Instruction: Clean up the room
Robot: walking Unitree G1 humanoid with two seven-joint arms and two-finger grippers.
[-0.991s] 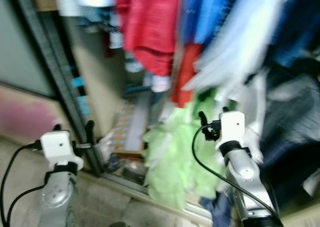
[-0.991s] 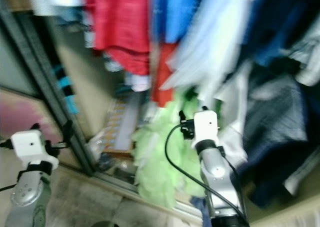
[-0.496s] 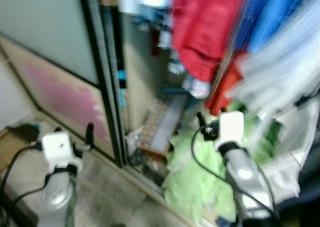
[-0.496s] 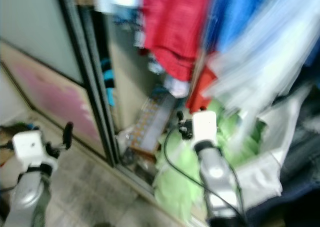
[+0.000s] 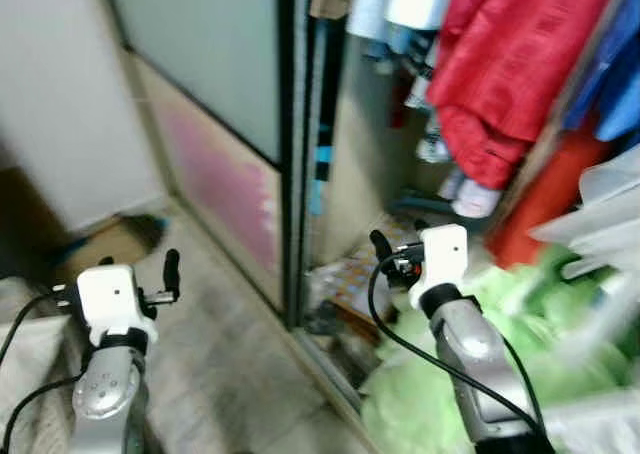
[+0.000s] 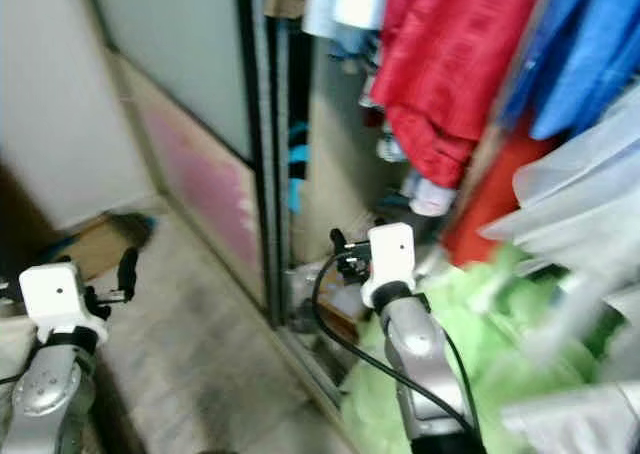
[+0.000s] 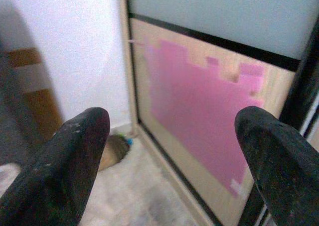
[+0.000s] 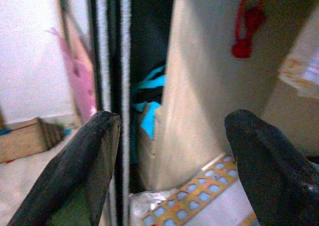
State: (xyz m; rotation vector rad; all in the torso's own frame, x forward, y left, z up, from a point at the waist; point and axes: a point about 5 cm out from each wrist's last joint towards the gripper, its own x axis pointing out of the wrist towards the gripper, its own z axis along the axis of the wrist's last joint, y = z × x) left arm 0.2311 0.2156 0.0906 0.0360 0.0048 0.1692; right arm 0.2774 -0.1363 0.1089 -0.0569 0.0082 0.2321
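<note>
My left hand (image 7: 169,151) is spread wide and empty, raised before the sliding door (image 5: 215,104). My right hand (image 8: 172,161) is also spread and empty, facing the open closet, where red clothes (image 5: 510,64) hang above a green heap (image 5: 470,374) on its floor.

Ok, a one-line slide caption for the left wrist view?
Open left tool faces a sliding wardrobe door with a pink panel, empty.

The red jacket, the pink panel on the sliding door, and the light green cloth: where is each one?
red jacket (image 5: 500,69), left eye view, on its hanging front.
pink panel (image 7: 199,116), left wrist view, middle of the pink patch.
light green cloth (image 6: 500,344), right eye view, on the heap beside the right arm.
</note>
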